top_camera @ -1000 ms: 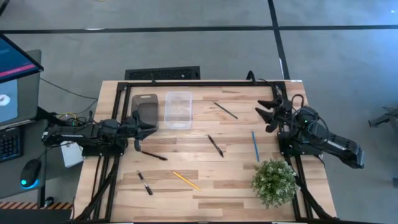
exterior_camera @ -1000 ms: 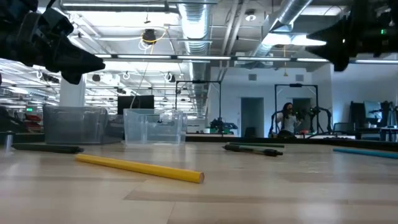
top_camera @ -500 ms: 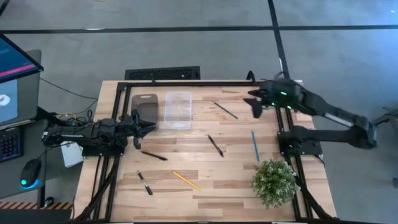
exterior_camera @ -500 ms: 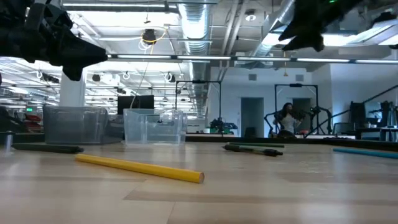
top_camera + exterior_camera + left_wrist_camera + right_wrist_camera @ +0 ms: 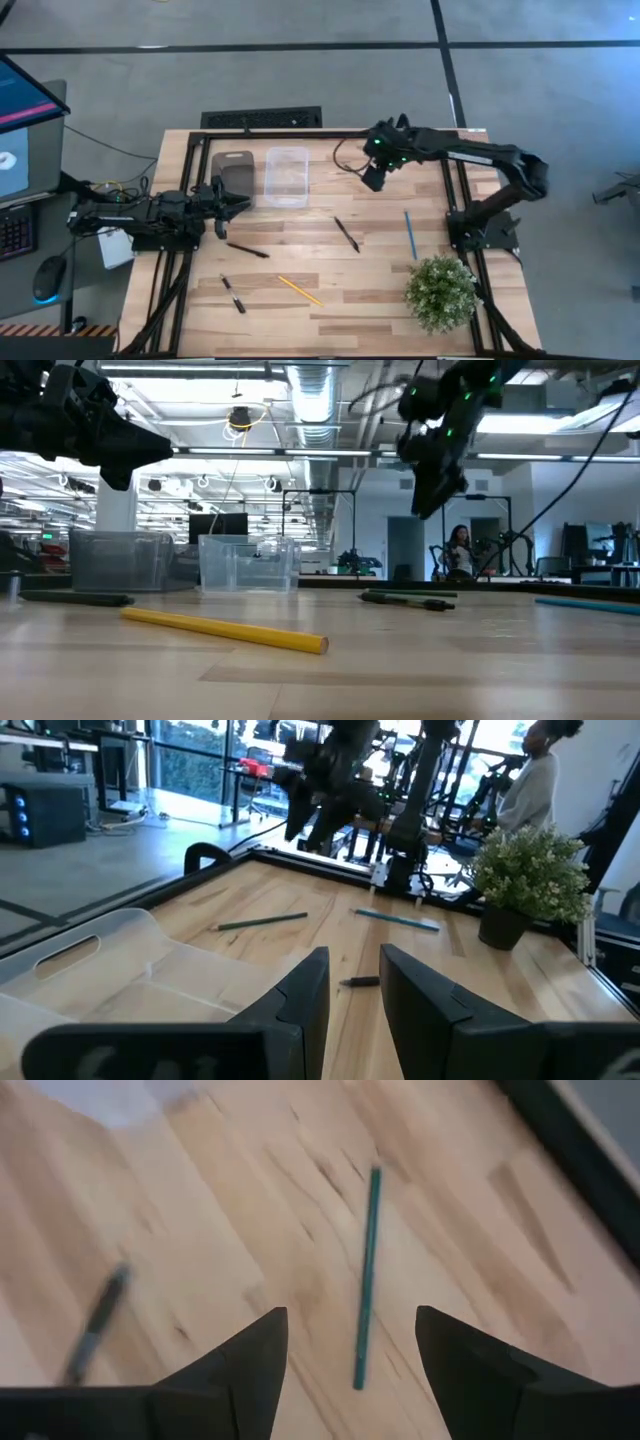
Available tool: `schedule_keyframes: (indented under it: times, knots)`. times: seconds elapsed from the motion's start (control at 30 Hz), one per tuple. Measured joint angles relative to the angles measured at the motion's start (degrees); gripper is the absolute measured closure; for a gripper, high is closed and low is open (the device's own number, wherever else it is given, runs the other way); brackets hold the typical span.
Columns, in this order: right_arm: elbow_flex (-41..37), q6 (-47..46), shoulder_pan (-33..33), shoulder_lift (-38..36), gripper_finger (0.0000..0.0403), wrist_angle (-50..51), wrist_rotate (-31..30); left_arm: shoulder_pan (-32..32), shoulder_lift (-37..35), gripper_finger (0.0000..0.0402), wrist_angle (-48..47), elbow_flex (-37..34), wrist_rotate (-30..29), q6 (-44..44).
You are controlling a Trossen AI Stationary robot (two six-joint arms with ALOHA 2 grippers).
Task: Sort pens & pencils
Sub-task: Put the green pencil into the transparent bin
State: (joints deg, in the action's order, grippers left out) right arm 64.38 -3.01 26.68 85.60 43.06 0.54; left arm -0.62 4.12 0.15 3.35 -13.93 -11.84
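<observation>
Three black pens lie flat on the table: pen, pen and pen. The yellow pencil and blue pencil lie flat too. My right gripper hovers open over the slim dark pencil, which looks greenish in the right wrist view and lies between and beyond the fingers; they touch nothing. My left gripper waits open at the table's left, by the tinted bin.
A clear bin stands beside the tinted one at the far left. A potted plant sits at the near right corner. A dark frame rail runs along the far edge. A person stands in the room beyond.
My right arm has swung out from the table's right edge toward the far middle, reaching left and coming lower until its gripper hangs over the dark pencil. The pens and pencils have not moved.
</observation>
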Motion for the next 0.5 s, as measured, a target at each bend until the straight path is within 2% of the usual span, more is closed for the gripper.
schedule_keyframes:
  times: [0.23, 0.5]
  knots:
    - [1.38, -1.46, 0.82, 7.64, 0.0158, -0.31, 1.16, 0.00, 0.00, 0.0319, -3.75, 0.07, 0.02, -3.01]
    - [1.60, -6.89, 2.05, 12.41, 0.0158, -2.00, 1.22, 0.00, 0.02, 0.0319, -5.85, 0.24, 0.09, -5.34]
